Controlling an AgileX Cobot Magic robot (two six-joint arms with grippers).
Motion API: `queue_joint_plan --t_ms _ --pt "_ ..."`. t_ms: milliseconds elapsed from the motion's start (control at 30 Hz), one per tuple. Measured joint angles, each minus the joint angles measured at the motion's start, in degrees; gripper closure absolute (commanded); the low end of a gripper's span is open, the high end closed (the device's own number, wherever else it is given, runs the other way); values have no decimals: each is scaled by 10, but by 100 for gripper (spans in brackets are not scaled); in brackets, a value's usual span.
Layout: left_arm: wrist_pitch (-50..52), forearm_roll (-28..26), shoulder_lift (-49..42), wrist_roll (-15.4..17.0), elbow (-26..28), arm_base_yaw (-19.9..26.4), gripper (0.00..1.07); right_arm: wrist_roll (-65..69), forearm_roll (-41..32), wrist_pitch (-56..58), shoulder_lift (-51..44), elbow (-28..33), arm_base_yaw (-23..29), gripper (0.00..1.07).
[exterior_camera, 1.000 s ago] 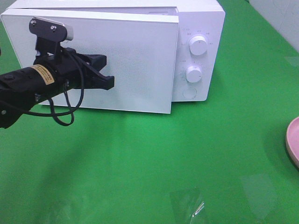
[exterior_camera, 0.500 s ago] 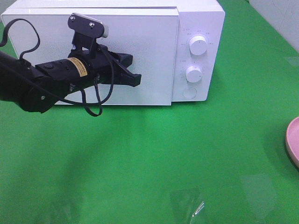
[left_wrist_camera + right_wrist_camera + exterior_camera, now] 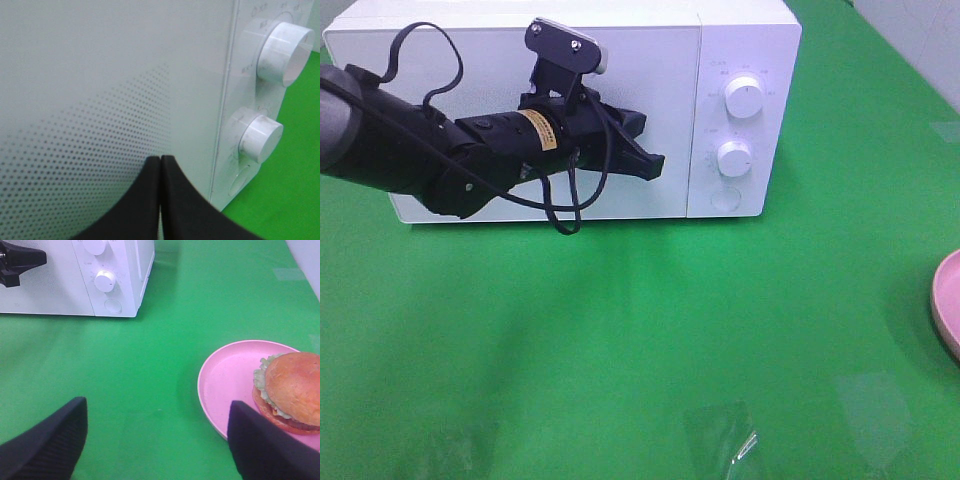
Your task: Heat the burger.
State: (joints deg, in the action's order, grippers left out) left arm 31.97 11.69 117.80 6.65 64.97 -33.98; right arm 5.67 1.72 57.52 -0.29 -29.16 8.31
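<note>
The burger (image 3: 292, 390) with brown bun and green lettuce sits on the pink plate (image 3: 225, 380) in the right wrist view; in the high view only the plate's edge (image 3: 948, 300) shows at the far right. My right gripper (image 3: 157, 440) is open and empty, above the green table beside the plate. The white microwave (image 3: 745, 40) stands at the back with its door (image 3: 660, 90) closed flat. My left gripper (image 3: 655, 165) is shut and empty, its tips (image 3: 161, 160) pressed against the door near the control panel.
Two round knobs (image 3: 745, 98) (image 3: 734, 158) and a round button (image 3: 725, 198) are on the microwave's right panel. A green cloth (image 3: 640, 340) covers the table. A crumpled clear wrapper (image 3: 735, 445) lies near the front edge.
The microwave door has swung from ajar to fully closed as my left gripper moved right and back against it. The plate has not moved.
</note>
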Motion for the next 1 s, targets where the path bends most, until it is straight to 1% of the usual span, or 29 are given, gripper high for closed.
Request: queue_joint_plan --t_ms 67,133,167,200,233,267,300,333,367,400,433,467,500,533,567,600,633,667,700,733,767,800,833,867,900,933,967,1000 --pt "-7 -1 -1 0 1 -2 107 0 0 0 0 0 0 32" --pt "-19 -10 -7 0 1 -7 107 0 0 0 0 0 0 32" --pt "-34 -28 -17 0 -1 -13 107 0 0 0 0 0 0 32" --pt "-34 -28 -17 0 -1 -13 107 0 0 0 0 0 0 32" --pt "-36 -48 -29 0 -11 -19 107 0 0 0 0 0 0 32" --pt "-36 -48 -29 0 -11 -19 107 0 0 0 0 0 0 32" --pt "-36 -54 -38 1 -20 -23 107 0 0 0 0 0 0 32" --pt "-40 -62 -54 1 -41 -35 107 0 0 0 0 0 0 32" --pt "-40 -62 -54 1 -41 -35 107 0 0 0 0 0 0 32" --pt "-57 -63 -72 1 -63 -50 101 0 0 0 0 0 0 32" --pt "-57 -63 -72 1 -63 -50 101 0 0 0 0 0 0 32" --pt "-80 -62 -90 1 -84 -68 80 0 0 0 0 0 0 32" --pt "-80 -62 -90 1 -84 -68 80 0 0 0 0 0 0 32" --pt "-112 -56 -105 1 -100 -82 45 0 0 0 0 0 0 32" --pt "-112 -56 -105 1 -100 -82 45 0 0 0 0 0 0 32" --pt "-140 -52 -121 1 -113 -95 13 0 0 0 0 0 0 32" --pt "-140 -52 -121 1 -113 -95 13 0 0 0 0 0 0 32" --pt "-183 -50 -135 1 -117 -101 6 0 0 0 0 0 0 32" --pt "-183 -50 -135 1 -117 -101 6 0 0 0 0 0 0 32" --pt "-210 -50 -141 1 -118 -103 7 0 0 0 0 0 0 32" --pt "-265 -49 -155 1 -119 -104 7 0 0 0 0 0 0 32" --pt "-265 -49 -155 1 -119 -104 7 0 0 0 0 0 0 32" --pt "-309 -49 -167 1 -119 -104 7 0 0 0 0 0 0 32" --pt "-309 -49 -167 1 -119 -104 7 0 0 0 0 0 0 32" --pt "-372 -49 -180 1 -119 -104 7 0 0 0 0 0 0 32" --pt "-372 -49 -180 1 -119 -104 7 0 0 0 0 0 0 32" --pt "-445 -49 -193 1 -119 -104 7 0 0 0 0 0 0 32" --pt "-445 -49 -193 1 -119 -104 7 0 0 0 0 0 0 32"
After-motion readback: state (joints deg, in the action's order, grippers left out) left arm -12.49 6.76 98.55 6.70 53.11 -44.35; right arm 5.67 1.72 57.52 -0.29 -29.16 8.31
